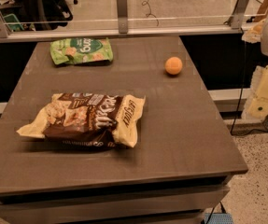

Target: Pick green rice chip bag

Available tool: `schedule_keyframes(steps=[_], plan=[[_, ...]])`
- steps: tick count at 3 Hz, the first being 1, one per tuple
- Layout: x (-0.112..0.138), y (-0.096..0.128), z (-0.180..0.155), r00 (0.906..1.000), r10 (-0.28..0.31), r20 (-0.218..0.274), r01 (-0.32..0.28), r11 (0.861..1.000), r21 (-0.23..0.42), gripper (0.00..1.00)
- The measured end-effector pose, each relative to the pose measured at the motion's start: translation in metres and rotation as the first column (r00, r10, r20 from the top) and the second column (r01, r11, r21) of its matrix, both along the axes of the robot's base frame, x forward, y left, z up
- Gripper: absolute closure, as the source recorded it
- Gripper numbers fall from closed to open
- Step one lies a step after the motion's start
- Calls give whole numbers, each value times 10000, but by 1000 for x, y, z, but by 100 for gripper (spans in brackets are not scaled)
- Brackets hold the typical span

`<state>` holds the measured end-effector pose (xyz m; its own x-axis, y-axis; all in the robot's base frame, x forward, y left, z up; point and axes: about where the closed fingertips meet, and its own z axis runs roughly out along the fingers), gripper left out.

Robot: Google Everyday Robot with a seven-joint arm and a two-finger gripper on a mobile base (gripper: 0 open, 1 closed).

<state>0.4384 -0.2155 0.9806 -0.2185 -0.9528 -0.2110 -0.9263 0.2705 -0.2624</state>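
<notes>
The green rice chip bag (81,51) lies flat at the far left of the brown table (180,134), light green with white lettering and pale round chips pictured on it. My gripper (260,104) hangs at the right edge of the view, off the table's right side and above its top. It is far from the bag and holds nothing that I can see.
A larger brown-and-cream bag (84,119) lies in the middle left of the table. An orange ball (173,65) sits at the far right. A glass railing with metal posts (121,10) runs behind the table. The floor (259,181) lies to the right.
</notes>
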Motion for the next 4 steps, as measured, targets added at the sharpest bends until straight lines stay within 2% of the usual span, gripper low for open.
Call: schedule_keyframes(steps=[1,2,3,4], plan=[[0,0,0,10000,0,2,0,10000,0,0],[10,7,1,9990,317,308,-330,9985,447,0],[43,41,2,9869,1225,1046,-1359,9818,1328,0],[81,96,-1,9539,2290,1941,-2715,9339,2325,0]])
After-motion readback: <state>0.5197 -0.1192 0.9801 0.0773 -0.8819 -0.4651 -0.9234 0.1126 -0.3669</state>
